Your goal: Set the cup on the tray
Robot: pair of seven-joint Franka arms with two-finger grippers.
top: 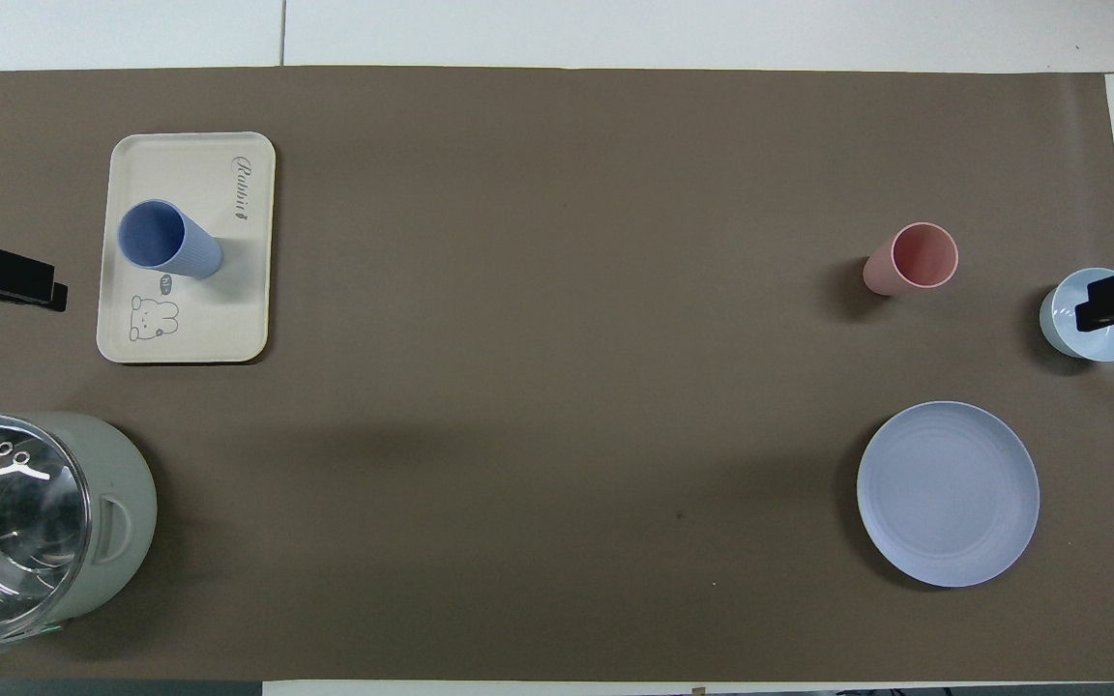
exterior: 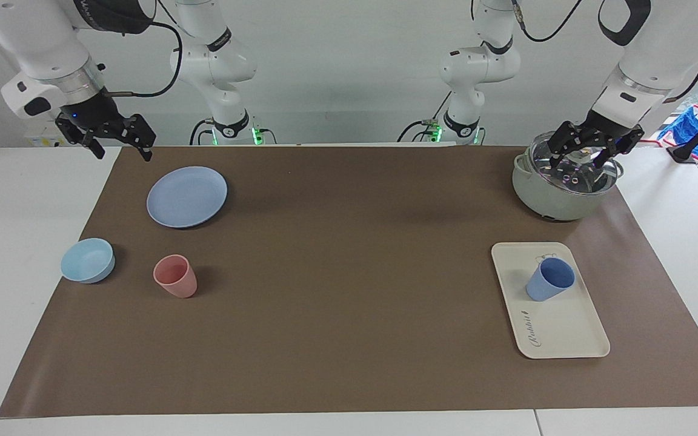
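- Left gripper (exterior: 588, 147) hangs by the tray, fingers spread, holding nothing.
- Right gripper (exterior: 120, 142) hovers empty and spread near the plate (exterior: 186, 197), at its own end of the table; that arm waits.
- Cup (exterior: 549, 279) stands upright on the tray (exterior: 561, 330), mouth up, at the left arm's end, so the left arm is nearer.
- Looks finished to me; no grasp seems needed.

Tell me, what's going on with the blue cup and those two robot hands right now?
Left hand open, up by the tray; right hand open, raised near the plate. Blue cup upright on the tray, nothing gripping it. Nothing in the way.
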